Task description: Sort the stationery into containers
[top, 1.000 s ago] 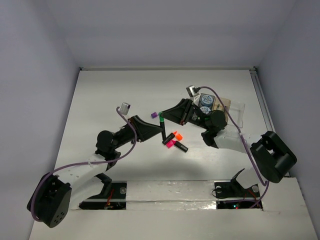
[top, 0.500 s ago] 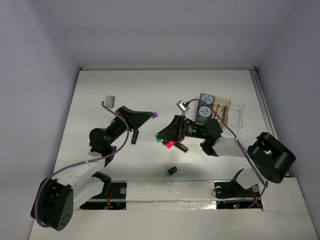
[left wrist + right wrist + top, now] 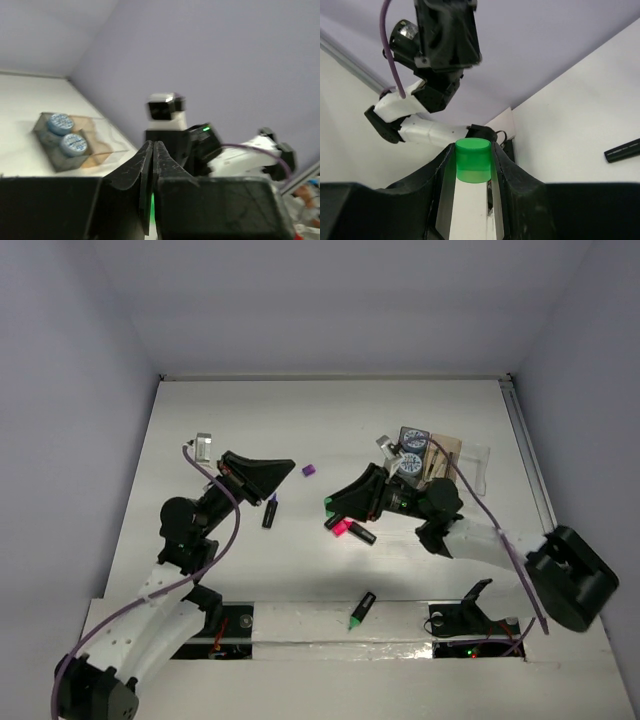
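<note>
My right gripper (image 3: 329,505) is shut on a small green cap (image 3: 473,160), which stands upright between its fingers (image 3: 498,159). An uncapped black marker with a green tip (image 3: 361,610) lies on the near ledge between the arm bases. A pink-capped marker (image 3: 349,530) lies just below the right gripper. A black marker with a purple tip (image 3: 270,512) and a loose purple cap (image 3: 309,470) lie near my left gripper (image 3: 289,465), which is shut with nothing in it (image 3: 153,146). The clear box (image 3: 462,461) and the dark grey holder (image 3: 410,450) with two round blue-and-white pieces (image 3: 66,133) stand at the back right.
The right arm's body (image 3: 440,505) stretches across in front of the containers. White walls close in the table on the left, back and right. A gap with cables (image 3: 225,625) runs along the near ledge by the arm bases.
The green-tipped marker, held at first by the left gripper, dropped and rolled to the near ledge. The left gripper shut empty and drew back left. The right gripper kept the green cap.
</note>
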You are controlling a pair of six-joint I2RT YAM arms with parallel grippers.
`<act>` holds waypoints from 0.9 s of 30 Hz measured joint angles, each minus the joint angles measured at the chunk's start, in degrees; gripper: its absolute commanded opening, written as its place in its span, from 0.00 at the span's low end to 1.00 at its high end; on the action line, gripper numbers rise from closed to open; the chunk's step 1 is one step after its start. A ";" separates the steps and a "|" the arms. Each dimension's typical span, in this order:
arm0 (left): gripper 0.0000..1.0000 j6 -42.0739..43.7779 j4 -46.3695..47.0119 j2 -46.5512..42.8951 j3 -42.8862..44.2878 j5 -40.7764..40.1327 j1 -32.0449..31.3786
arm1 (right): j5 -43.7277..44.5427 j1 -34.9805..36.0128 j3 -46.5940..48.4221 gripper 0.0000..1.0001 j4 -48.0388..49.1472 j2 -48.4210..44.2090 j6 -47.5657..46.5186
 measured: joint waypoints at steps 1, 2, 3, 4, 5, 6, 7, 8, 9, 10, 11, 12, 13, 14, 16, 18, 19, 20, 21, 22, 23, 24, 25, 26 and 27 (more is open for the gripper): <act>0.00 2.84 -4.28 -0.83 1.01 -1.11 -0.96 | 0.83 -0.39 -0.46 0.20 -3.26 -3.04 -2.01; 0.00 5.09 -7.67 -1.25 1.49 -2.23 -2.27 | 2.19 -0.81 -0.74 0.20 -7.61 -6.95 -4.00; 0.00 7.28 -10.80 -1.64 1.66 -3.52 -4.33 | 3.93 -1.07 -0.81 0.19 -11.85 -10.60 -6.40; 0.00 9.27 -14.21 -1.64 1.66 -4.96 -6.71 | 6.14 -1.33 -0.66 0.18 -16.20 -14.05 -8.74; 0.00 10.78 -17.53 -1.29 1.66 -6.69 -9.11 | 9.25 -1.57 -0.33 0.18 -22.80 -18.47 -11.28; 0.00 12.39 -20.87 -0.42 1.64 -9.20 -12.37 | 12.22 -1.95 0.13 0.18 -28.37 -22.29 -13.84; 0.00 13.66 -23.39 0.79 1.66 -11.28 -16.11 | 14.91 -2.25 0.96 0.19 -33.42 -25.49 -16.17; 0.00 14.88 -25.59 2.69 1.66 -13.09 -19.82 | 17.86 -2.67 2.58 0.18 -39.58 -28.52 -18.34; 0.00 15.91 -27.34 4.57 1.68 -14.71 -23.34 | 20.83 -2.93 4.37 0.18 -44.44 -30.62 -20.55; 0.03 17.07 -29.24 6.56 2.05 -16.59 -26.67 | 23.34 -3.02 6.12 0.18 -48.57 -32.02 -22.43; 0.06 18.47 -31.43 9.60 2.93 -18.18 -29.86 | 25.38 -3.06 7.50 0.18 -51.67 -32.83 -23.74; 0.09 19.69 -33.20 12.55 3.87 -19.41 -32.44 | 27.52 -3.06 8.85 0.18 -54.90 -33.42 -25.09; 0.16 20.98 -35.08 15.74 5.14 -20.94 -35.56 | 29.33 -3.06 9.90 0.18 -57.83 -33.83 -26.16; 0.20 22.29 -36.44 18.27 6.29 -22.18 -37.83 | 31.56 -3.06 10.71 0.18 -60.85 -34.32 -27.15; 0.29 24.63 -38.18 22.51 8.57 -23.85 -41.62 | 35.01 -3.39 11.17 0.18 -65.59 -34.75 -28.52; 0.32 26.60 -39.15 25.97 10.60 -24.02 -44.44 | 37.81 -3.63 11.19 0.18 -70.25 -35.26 -29.40; 0.34 27.45 -39.43 27.65 11.56 -23.98 -45.46 | 38.80 -3.80 11.19 0.18 -72.02 -35.43 -29.73; 0.36 28.20 -39.67 29.07 12.33 -23.91 -46.38 | 39.74 -4.04 11.19 0.18 -73.75 -35.71 -30.01; 0.37 28.94 -39.93 30.67 13.16 -23.74 -47.36 | 40.50 -4.13 11.19 0.18 -74.90 -35.93 -30.27; 0.40 29.57 -40.11 32.06 13.86 -23.65 -48.11 | 41.20 -4.13 11.21 0.18 -75.95 -36.26 -30.45; 0.42 30.23 -40.44 33.62 14.62 -23.56 -48.89 | 41.83 -4.13 11.21 0.18 -76.76 -36.54 -30.64; 0.46 30.84 -40.72 35.01 15.17 -23.52 -49.64 | 42.34 -4.24 11.30 0.18 -77.55 -36.85 -30.84; 0.47 31.26 -40.96 36.04 15.50 -23.47 -50.16 | 42.75 -4.46 11.32 0.18 -77.96 -37.09 -30.99; 0.48 31.74 -41.24 37.11 15.69 -23.37 -50.75 | 43.32 -4.52 11.41 0.18 -78.55 -37.38 -31.08; 0.50 32.06 -41.59 37.94 15.78 -23.28 -51.32 | 43.87 -4.57 11.45 0.18 -79.01 -37.68 -31.15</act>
